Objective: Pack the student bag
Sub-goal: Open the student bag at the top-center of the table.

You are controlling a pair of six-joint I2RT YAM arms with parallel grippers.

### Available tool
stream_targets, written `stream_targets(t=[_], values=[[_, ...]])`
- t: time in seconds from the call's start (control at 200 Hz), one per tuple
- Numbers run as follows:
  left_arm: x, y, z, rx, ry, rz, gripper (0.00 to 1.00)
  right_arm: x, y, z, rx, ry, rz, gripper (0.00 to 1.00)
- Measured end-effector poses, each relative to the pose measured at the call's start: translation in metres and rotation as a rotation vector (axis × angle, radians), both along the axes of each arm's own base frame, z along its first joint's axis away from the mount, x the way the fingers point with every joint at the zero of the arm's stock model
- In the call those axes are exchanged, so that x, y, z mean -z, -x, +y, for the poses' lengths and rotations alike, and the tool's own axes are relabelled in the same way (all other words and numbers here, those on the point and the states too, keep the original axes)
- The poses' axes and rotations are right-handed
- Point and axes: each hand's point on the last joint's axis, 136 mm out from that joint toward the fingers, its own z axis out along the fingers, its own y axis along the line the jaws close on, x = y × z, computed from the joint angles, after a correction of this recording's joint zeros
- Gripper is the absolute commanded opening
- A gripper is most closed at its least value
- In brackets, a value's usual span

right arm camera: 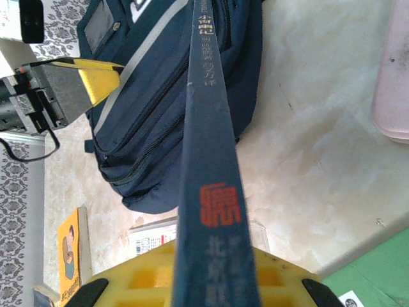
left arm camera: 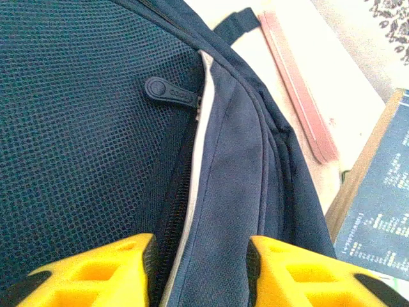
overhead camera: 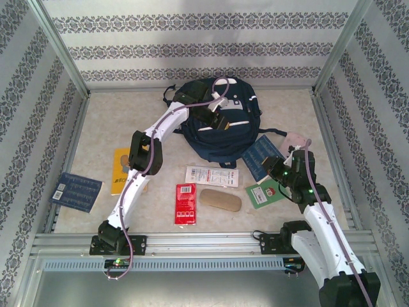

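The student bag (overhead camera: 217, 131) is a navy backpack lying at the back middle of the table. My left gripper (overhead camera: 218, 119) reaches onto its top. In the left wrist view its yellow fingers (left arm camera: 121, 272) press on either side of a fold of the bag's fabric (left arm camera: 223, 211), right beside an open zipper with a dark pull tab (left arm camera: 169, 93). My right gripper (right arm camera: 214, 284) is shut on a thin dark blue book (right arm camera: 208, 147) with a red seal on its spine. It holds the book (overhead camera: 261, 157) edge-on, just right of the bag (right arm camera: 160, 96).
On the table in front of the bag lie a white packet (overhead camera: 212, 175), a red packet (overhead camera: 186, 203) and a tan case (overhead camera: 220, 199). A yellow book (overhead camera: 121, 169) and a blue booklet (overhead camera: 77, 190) lie left; a green book (overhead camera: 265, 192) and a pink item (overhead camera: 294, 141) lie right.
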Motion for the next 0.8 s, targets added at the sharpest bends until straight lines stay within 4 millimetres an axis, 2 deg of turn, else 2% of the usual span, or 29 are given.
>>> stream_targets(t=[0.22,0.45,0.505,0.62,0.685,0.799], values=[[0.011,0.002,-0.001,0.004,-0.007,0.022,0.22,0.004,0.001,0.0,0.01,-0.013,0.017,0.0],[0.017,0.005,-0.004,0.012,-0.008,0.034,0.35,0.005,0.001,-0.002,0.019,-0.015,0.019,0.0],[0.018,0.006,-0.004,0.016,-0.001,0.042,0.35,0.005,0.001,-0.003,0.024,-0.015,0.021,0.0],[0.023,0.006,-0.005,0.019,0.0,0.049,0.17,0.005,0.001,-0.004,0.026,-0.015,0.02,0.0],[0.028,0.004,-0.004,0.012,-0.01,0.047,0.0,0.005,0.001,-0.004,0.026,-0.015,0.02,0.0],[0.033,0.0,-0.001,-0.012,-0.04,0.036,0.0,0.005,0.001,-0.004,0.026,-0.016,0.021,0.0]])
